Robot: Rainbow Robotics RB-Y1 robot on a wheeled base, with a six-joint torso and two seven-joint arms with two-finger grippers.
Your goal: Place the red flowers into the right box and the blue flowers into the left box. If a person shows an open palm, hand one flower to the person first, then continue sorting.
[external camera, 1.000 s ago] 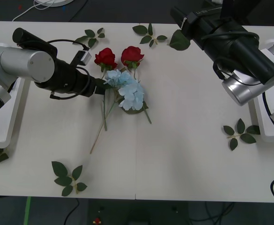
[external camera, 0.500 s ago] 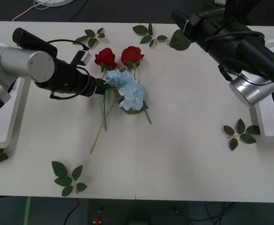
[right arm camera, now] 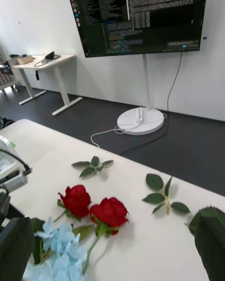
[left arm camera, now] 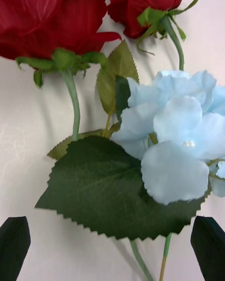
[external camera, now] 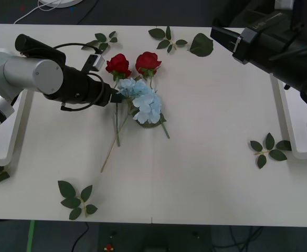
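Left tool [left arm camera: 110, 248] held low over bench [external camera: 205, 173], fingers spread, large leaf and stem between them, ungripped. Blue flowers [external camera: 143, 100] lying mid-bench, red flowers [external camera: 134, 64] just behind. Right tool [right arm camera: 112, 250] raised, fingers apart, empty, beside right box [external camera: 295, 128]. Left box [external camera: 3, 142] at bench's left edge.

The red flowers [external camera: 118, 65] are deep red on thin green stems. The blue flowers [external camera: 143, 100] are pale sky-blue, with a dark green saw-edged leaf [left arm camera: 117, 192]. The desk [external camera: 205, 173] is cream white. The right box [external camera: 295, 126] is white. The loose leaf sprigs [external camera: 75, 198] are dark green.
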